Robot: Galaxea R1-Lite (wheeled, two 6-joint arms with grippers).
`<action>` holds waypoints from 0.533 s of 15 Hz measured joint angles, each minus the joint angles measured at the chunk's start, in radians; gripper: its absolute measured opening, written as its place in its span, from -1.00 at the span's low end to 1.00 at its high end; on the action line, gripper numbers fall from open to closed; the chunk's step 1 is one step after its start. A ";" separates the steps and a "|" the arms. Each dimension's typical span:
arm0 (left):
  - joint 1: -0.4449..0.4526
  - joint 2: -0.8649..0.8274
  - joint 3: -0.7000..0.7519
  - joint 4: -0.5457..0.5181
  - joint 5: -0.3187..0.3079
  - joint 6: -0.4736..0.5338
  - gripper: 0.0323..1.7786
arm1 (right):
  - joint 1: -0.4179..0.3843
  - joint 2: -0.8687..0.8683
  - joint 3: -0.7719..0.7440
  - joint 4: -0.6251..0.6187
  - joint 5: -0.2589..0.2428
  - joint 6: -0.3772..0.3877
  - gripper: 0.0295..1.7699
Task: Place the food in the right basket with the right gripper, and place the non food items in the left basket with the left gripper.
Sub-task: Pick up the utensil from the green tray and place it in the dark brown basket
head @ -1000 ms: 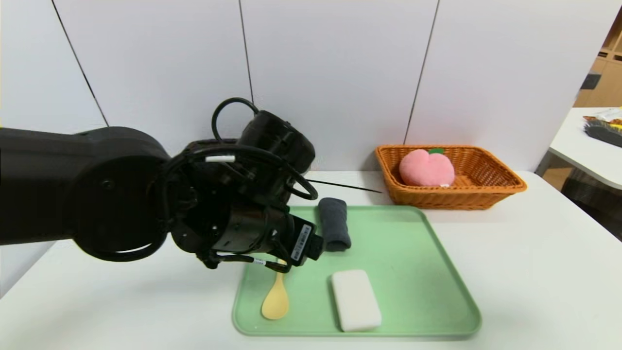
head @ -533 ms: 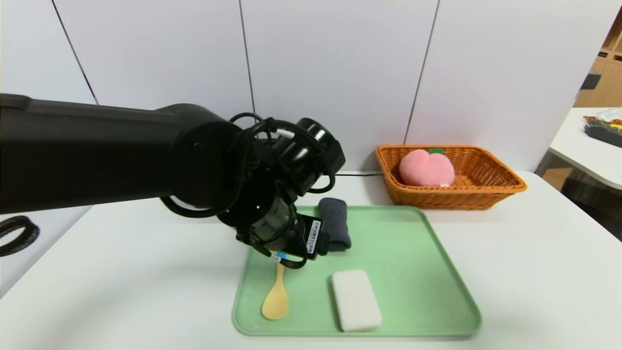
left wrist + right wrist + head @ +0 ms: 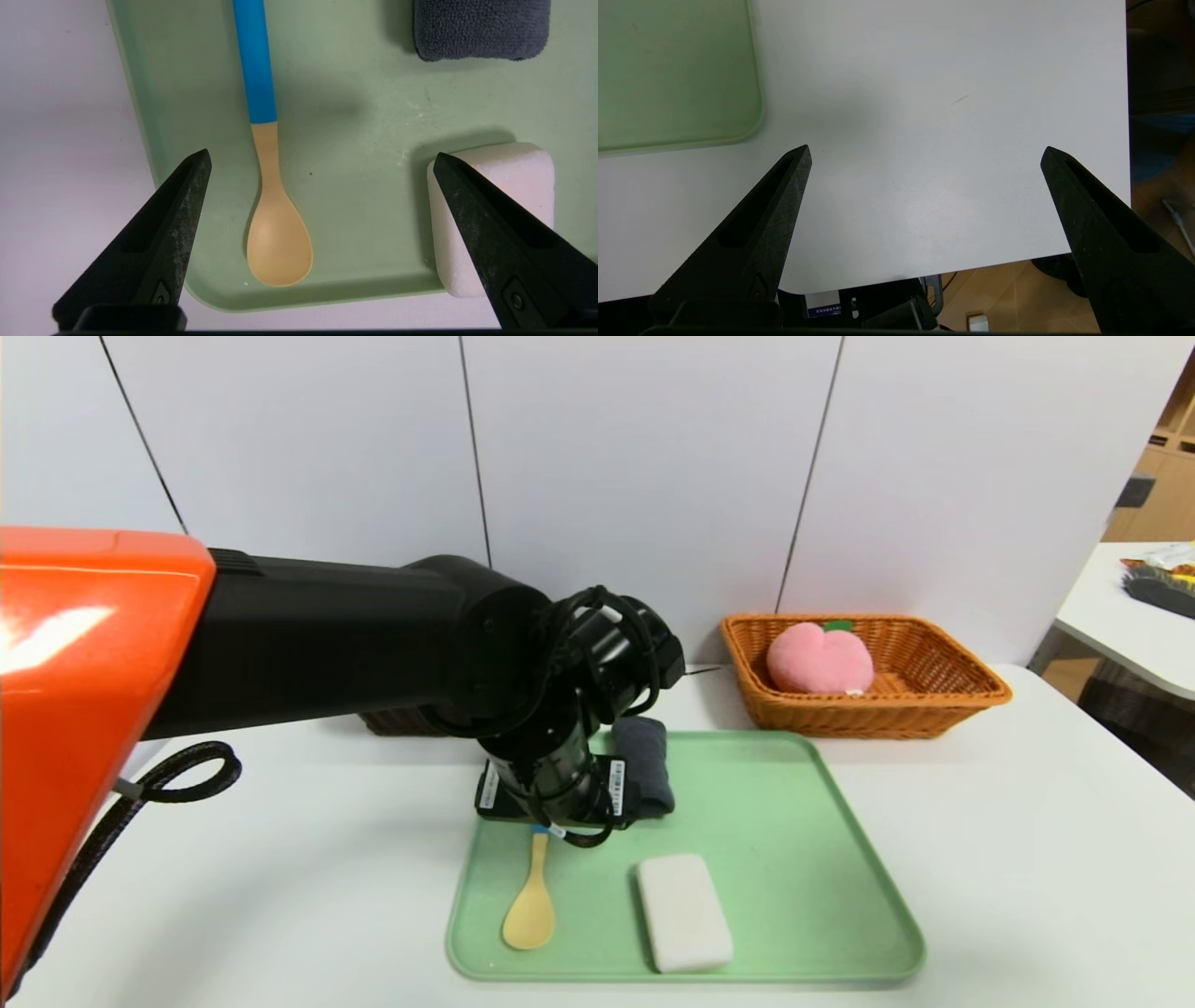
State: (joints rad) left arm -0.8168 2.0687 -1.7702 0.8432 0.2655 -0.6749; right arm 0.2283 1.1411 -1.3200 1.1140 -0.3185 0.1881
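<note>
While the spoon (image 3: 268, 177) lies flat near the green tray's (image 3: 822, 859) left edge, with the grey cloth (image 3: 644, 761) and white bar (image 3: 683, 910) beside it, I see my left gripper (image 3: 320, 161) angled steeply down above it, 2 fingers spread wide, holding nothing. My right gripper (image 3: 924, 154) hangs wide open and empty over bare table (image 3: 924, 70).

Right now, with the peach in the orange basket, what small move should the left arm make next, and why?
Probably lower the open left gripper straight onto the spoon. In the left wrist view the spoon lies on the green tray between the spread fingertips, untouched, with the grey cloth and white bar off to one side.
</note>
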 joint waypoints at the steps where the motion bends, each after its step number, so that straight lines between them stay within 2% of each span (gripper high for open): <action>1: 0.007 0.010 -0.002 0.001 0.001 0.000 0.90 | 0.000 0.000 0.000 -0.001 0.000 0.001 0.92; 8: 0.051 0.028 0.023 0.013 -0.007 0.013 0.90 | 0.000 0.000 -0.003 0.000 0.000 0.000 0.92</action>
State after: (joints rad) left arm -0.7653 2.0970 -1.7468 0.8566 0.2583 -0.6623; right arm 0.2283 1.1406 -1.3234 1.1136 -0.3185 0.1881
